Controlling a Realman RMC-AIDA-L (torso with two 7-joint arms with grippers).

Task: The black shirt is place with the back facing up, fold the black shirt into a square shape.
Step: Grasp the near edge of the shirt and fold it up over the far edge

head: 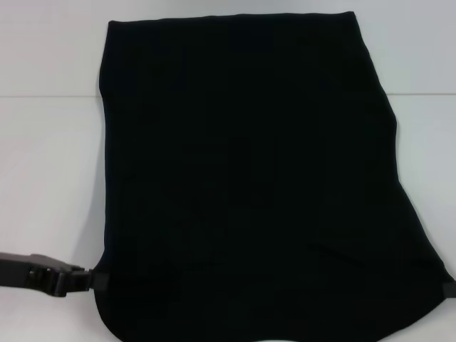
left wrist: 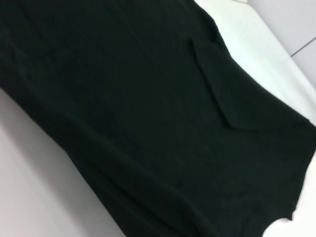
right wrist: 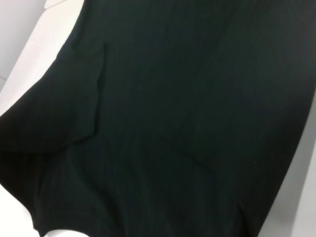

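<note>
In the head view, the black shirt (head: 249,178) lies spread on the white table (head: 50,178), plain side up, filling most of the picture. The left gripper (head: 91,280) sits low at the cloth's near left edge, its tip pinching the hem. The right gripper (head: 449,288) barely shows at the shirt's near right corner, its opening impossible to judge.

In the left wrist view, the shirt (left wrist: 148,123) has a sleeve folded inward over the body.

In the right wrist view, the shirt (right wrist: 173,118) shows a long crease.
</note>
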